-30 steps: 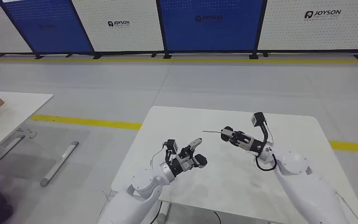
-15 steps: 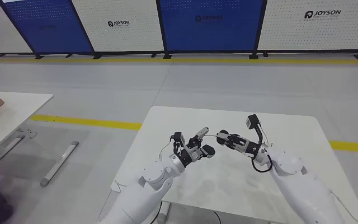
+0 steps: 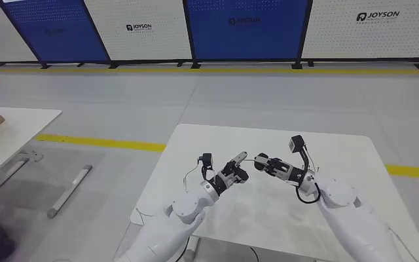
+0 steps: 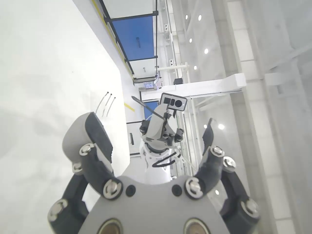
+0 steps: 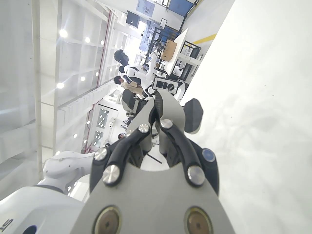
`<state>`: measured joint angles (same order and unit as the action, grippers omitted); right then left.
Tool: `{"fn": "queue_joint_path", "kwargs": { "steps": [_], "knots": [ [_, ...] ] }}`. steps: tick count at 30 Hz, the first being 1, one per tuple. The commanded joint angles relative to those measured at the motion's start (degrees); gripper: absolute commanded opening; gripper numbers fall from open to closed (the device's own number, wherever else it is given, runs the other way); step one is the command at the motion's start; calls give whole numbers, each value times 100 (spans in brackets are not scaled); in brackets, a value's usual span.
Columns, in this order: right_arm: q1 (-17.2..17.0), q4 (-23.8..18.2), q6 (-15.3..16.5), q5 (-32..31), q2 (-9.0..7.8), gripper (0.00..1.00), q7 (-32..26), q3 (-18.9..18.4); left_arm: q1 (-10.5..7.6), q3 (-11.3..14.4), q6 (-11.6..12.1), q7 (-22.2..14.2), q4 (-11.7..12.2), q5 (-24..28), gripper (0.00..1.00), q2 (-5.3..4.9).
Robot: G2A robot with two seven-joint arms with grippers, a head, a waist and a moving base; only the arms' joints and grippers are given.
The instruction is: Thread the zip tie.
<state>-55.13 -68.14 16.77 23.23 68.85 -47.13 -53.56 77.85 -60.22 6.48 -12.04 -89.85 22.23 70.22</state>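
Observation:
A thin black zip tie (image 4: 146, 107) is pinched in my right gripper (image 3: 261, 160), which is shut on it above the middle of the white table (image 3: 340, 147). The tie's free end points toward my left gripper (image 3: 238, 165), which is open and faces the right one at close range. In the left wrist view the left gripper (image 4: 151, 120) has its jaws spread wide, with the tie and the right gripper farther off, framed in the gap. In the right wrist view the right gripper (image 5: 156, 99) has its fingers pressed together, and a short piece of the tie (image 5: 155, 159) shows behind them.
Three spare black zip ties (image 4: 106, 103) lie side by side on the table, off to one side of the grippers. The table's far edge (image 3: 275, 128) meets grey floor with a yellow line (image 3: 98, 141).
My left gripper has moved right, closing most of the gap to the right gripper. The right gripper has shifted slightly left with the zip tie still in it.

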Motion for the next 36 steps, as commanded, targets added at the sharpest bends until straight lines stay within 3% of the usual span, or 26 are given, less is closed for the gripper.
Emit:
{"fn": "queue_joint_path", "kwargs": {
  "steps": [1,9,10,16,17,20,25,29,31,36],
  "knots": [
    [2,1,1,-2,1,0,3,2,1,-3,4,-3,-3,15,100,0],
    [2,1,1,-2,1,0,3,2,-3,53,70,81,-8,-107,100,12],
    [2,1,1,-2,1,0,3,2,-21,103,-10,27,2,-80,100,21],
    [2,1,1,-2,1,0,3,2,-175,185,30,49,103,-7,100,68],
    [2,1,1,-2,1,0,3,2,-193,190,26,56,120,17,95,75],
    [2,1,1,-2,1,0,3,2,-215,173,-9,61,127,123,48,87],
    [2,1,1,-2,1,0,3,2,-197,85,11,-23,127,309,21,87],
    [2,1,1,-2,1,0,3,2,-151,31,-5,-190,110,418,21,77],
    [2,1,1,-2,1,0,3,2,-148,5,-39,-341,115,488,16,69],
    [2,1,1,-2,1,0,3,2,-133,-27,-18,-379,116,480,19,66]
  ]
}}
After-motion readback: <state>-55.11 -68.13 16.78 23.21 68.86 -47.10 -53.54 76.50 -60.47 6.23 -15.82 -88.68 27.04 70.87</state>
